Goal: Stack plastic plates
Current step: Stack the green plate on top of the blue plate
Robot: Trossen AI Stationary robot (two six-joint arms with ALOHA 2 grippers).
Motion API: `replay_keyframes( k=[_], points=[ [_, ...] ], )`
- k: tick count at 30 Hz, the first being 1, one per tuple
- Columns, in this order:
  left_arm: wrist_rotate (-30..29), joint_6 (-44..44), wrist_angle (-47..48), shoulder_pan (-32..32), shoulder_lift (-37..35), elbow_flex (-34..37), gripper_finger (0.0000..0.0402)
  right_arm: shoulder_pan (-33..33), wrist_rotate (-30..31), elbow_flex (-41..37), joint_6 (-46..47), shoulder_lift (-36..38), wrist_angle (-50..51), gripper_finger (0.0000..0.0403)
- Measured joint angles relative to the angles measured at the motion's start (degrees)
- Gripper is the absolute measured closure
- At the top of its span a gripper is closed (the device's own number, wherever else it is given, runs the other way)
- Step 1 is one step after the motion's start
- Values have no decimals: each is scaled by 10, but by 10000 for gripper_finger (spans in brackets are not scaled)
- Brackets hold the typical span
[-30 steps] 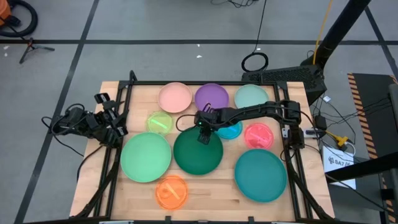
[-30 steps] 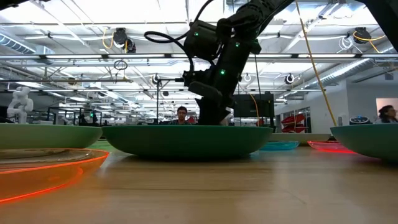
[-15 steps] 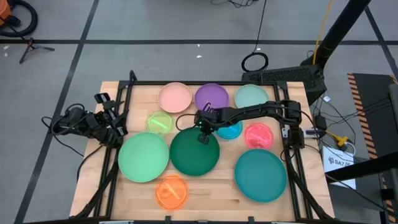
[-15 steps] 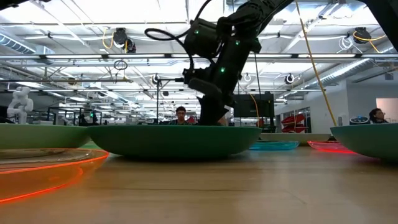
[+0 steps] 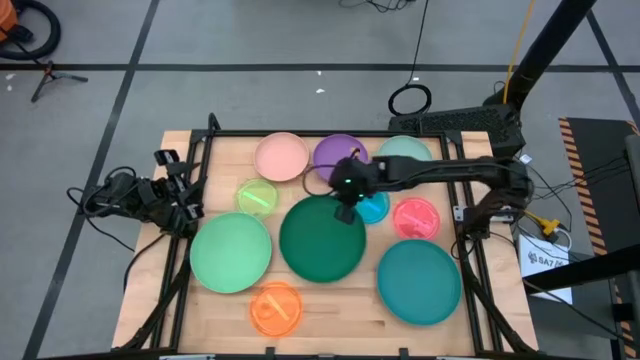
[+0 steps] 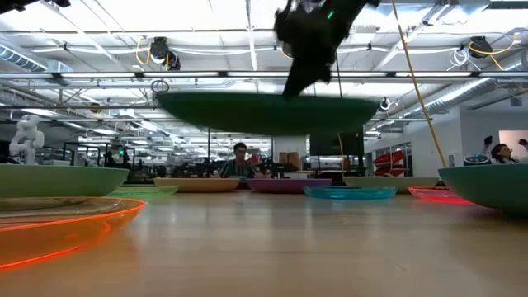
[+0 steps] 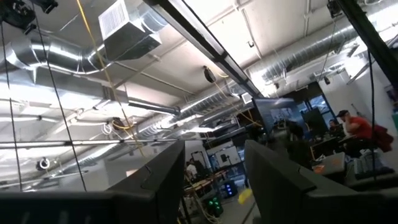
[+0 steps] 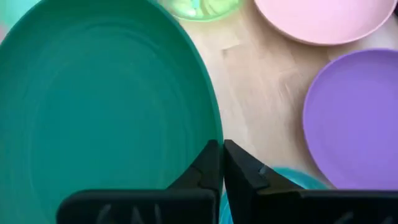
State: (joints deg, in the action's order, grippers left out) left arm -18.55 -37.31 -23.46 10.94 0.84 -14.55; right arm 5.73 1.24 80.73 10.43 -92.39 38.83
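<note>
Large plate (image 5: 322,240) aloft at table centre, between two large plates (image 5: 232,253) (image 5: 419,282).

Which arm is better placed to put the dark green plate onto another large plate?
The right arm. Its end effector already grips the rim of the dark green plate, raised off the table. The left end effector waits at the table's left edge, holding nothing.

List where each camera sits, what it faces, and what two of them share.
High view: overhead, straight down on the table; both arms show.
Low view: tabletop height, facing the room; the right arm holds the dark green plate aloft.
Left wrist view: aimed at the ceiling; own left gripper open.
Right wrist view: right gripper pinching that plate's rim.
Shared: high and right wrist views show the purple plate.
</note>
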Motion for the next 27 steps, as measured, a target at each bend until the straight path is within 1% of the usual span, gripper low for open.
replay_keyframes(
  k=[5,9,13,17,20,27],
  points=[
    [0,38,3,0,0,0,229,-29,-1,0,37,72,113,402],
    [0,62,15,0,0,0,229,-66,0,0,96,112,211,402],
    [0,87,30,0,0,0,229,-108,0,-20,164,145,270,402],
    [0,113,49,0,0,0,229,-148,0,-71,236,190,298,402],
    [0,135,56,0,0,0,229,-175,0,-122,285,232,299,402],
    [0,173,71,0,0,0,229,-205,1,-248,373,326,287,402]
  ],
)
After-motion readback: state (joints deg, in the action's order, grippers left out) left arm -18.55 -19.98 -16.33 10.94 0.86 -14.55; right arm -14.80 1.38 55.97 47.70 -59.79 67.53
